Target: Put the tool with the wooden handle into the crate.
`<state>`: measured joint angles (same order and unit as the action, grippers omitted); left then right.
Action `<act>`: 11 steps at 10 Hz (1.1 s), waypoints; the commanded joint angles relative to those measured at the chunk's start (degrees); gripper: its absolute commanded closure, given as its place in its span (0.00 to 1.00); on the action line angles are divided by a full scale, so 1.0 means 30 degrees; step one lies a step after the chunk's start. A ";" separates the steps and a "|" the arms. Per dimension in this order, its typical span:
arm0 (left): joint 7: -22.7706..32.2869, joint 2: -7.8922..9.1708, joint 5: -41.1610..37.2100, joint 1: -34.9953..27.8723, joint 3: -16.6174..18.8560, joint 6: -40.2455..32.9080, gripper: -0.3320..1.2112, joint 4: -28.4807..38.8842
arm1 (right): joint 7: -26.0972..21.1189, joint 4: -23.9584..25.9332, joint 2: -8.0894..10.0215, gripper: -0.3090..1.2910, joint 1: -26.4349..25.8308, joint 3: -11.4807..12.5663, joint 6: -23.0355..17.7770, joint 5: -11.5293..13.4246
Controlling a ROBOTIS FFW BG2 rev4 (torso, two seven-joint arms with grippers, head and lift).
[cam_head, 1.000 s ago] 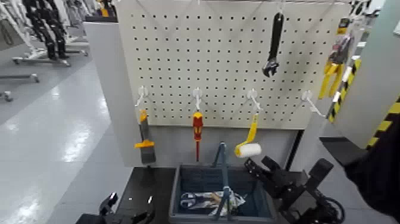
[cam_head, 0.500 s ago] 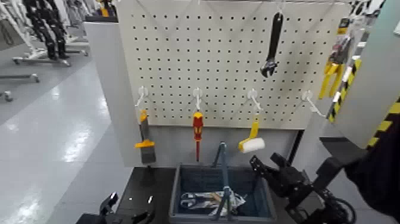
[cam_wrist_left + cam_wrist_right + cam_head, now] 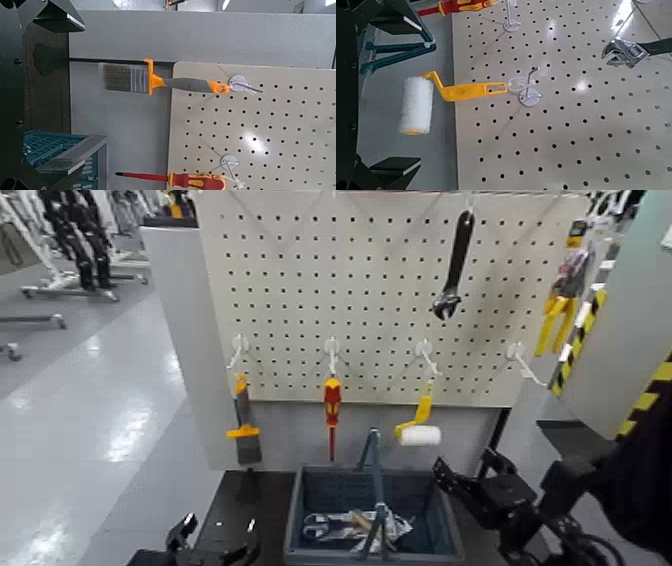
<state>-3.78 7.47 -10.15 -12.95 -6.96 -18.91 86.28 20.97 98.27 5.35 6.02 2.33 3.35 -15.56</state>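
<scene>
The dark grey crate (image 3: pixel 300 530) stands low in the middle of the head view, its arched bar handle (image 3: pixel 376 480) upright. Several tools lie inside it. A light tan handle (image 3: pixel 358 518) shows among them, most likely the tool with the wooden handle; its blade is hidden. My right gripper (image 3: pixel 466 473) hangs open and empty just right of the crate, below the paint roller. In the right wrist view its fingers (image 3: pixel 391 170) frame the roller with nothing between them. My left gripper (image 3: pixel 218 537) sits low at the crate's left, open.
A white pegboard (image 3: pixel 380 300) rises behind the crate. An orange-handled paintbrush (image 3: pixel 244 428), a red-and-yellow screwdriver (image 3: pixel 331 408), a yellow-handled paint roller (image 3: pixel 420 430) and a black wrench (image 3: pixel 455 260) hang on it. One hook (image 3: pixel 520 360) at the right is bare. Yellow-and-black striped edging (image 3: pixel 640 405) borders the right.
My right gripper has moved a little to the right and higher, staying open. The paint roller and the wrench have swung slightly.
</scene>
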 commanded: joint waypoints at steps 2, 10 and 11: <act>-0.0001 0.0000 -0.0016 -0.0048 0.0035 -0.0083 0.29 0.0038 | -0.1864 0.0904 -0.0729 0.28 0.1656 0.0277 -0.1467 0.1906; 0.0146 -0.0029 0.0042 -0.0224 0.0211 -0.0464 0.29 0.0126 | -0.4062 0.0084 -0.1725 0.28 0.3795 0.0365 -0.3752 0.2492; 0.0233 0.0000 0.0101 -0.0312 0.0240 -0.0464 0.29 0.0214 | -0.4208 -0.0004 -0.1725 0.28 0.3912 0.0248 -0.3869 0.2697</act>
<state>-3.09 7.41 -9.93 -13.76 -6.27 -20.30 86.76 8.47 98.48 0.21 17.50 3.30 -7.93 -7.87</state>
